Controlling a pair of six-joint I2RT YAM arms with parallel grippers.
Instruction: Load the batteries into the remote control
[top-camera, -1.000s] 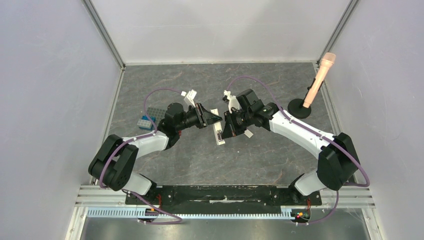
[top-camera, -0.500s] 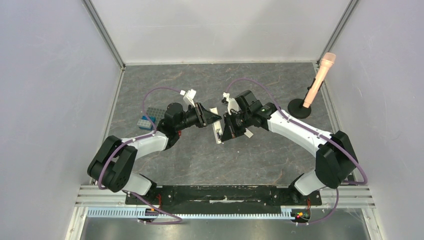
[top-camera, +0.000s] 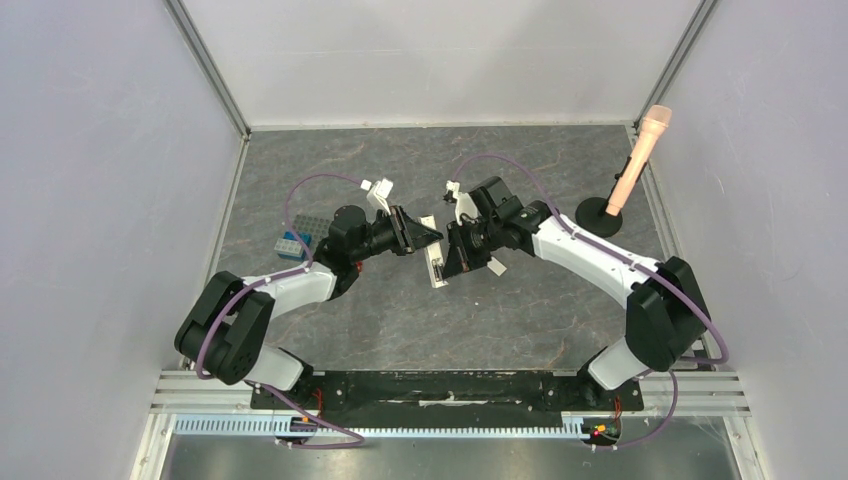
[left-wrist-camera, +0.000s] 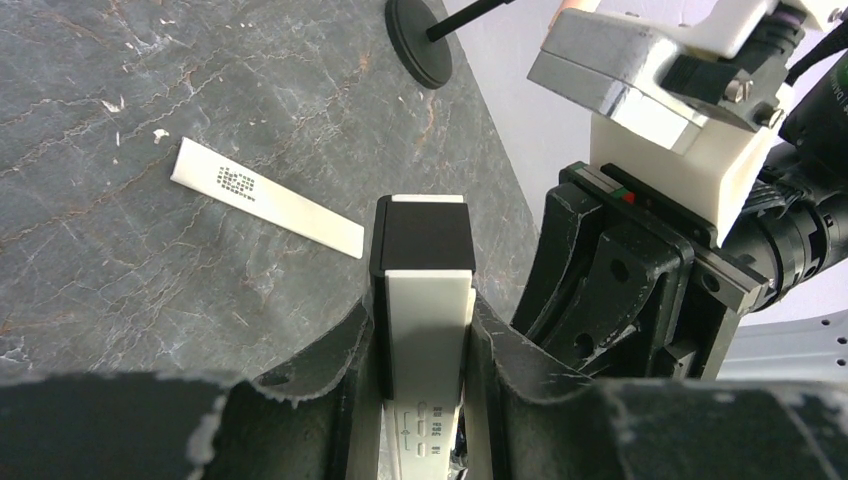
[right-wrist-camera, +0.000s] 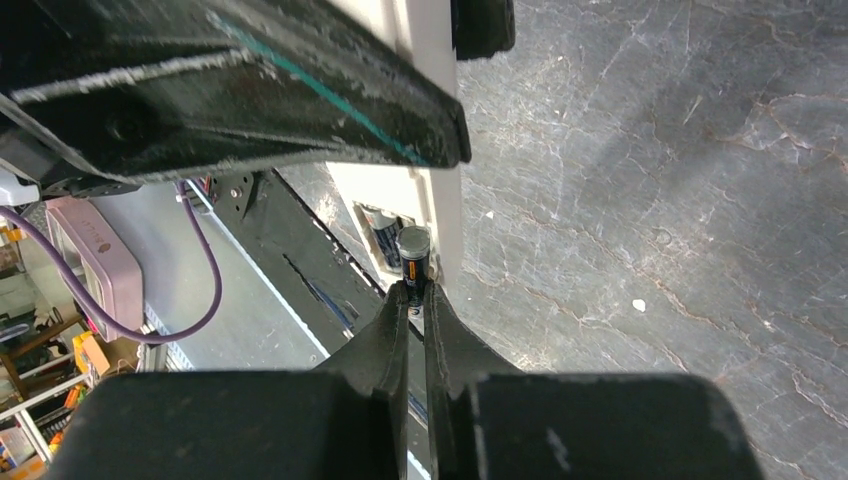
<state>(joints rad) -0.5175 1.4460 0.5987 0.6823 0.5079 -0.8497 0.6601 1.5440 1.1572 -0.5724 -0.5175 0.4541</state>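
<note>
My left gripper (top-camera: 432, 238) is shut on the white remote control (top-camera: 437, 266) and holds it above the table's middle. In the left wrist view the remote (left-wrist-camera: 428, 290) stands between my fingers, its black end outward. My right gripper (top-camera: 452, 262) is shut on a dark battery (right-wrist-camera: 413, 252), pinched at its lower end by the fingertips (right-wrist-camera: 398, 310). The battery's top is at the remote's open compartment (right-wrist-camera: 400, 215). A second battery (right-wrist-camera: 381, 238) lies inside that compartment. The two grippers face each other closely.
A flat white strip with a dark mark (left-wrist-camera: 265, 197) lies on the table beyond the remote. A pink microphone (top-camera: 640, 150) on a black base stands at the back right. A grey studded plate (top-camera: 297, 238) with a blue brick lies left.
The right arm's elbow has shifted slightly to the left. Both grippers stay shut and have hardly moved at the remote.
</note>
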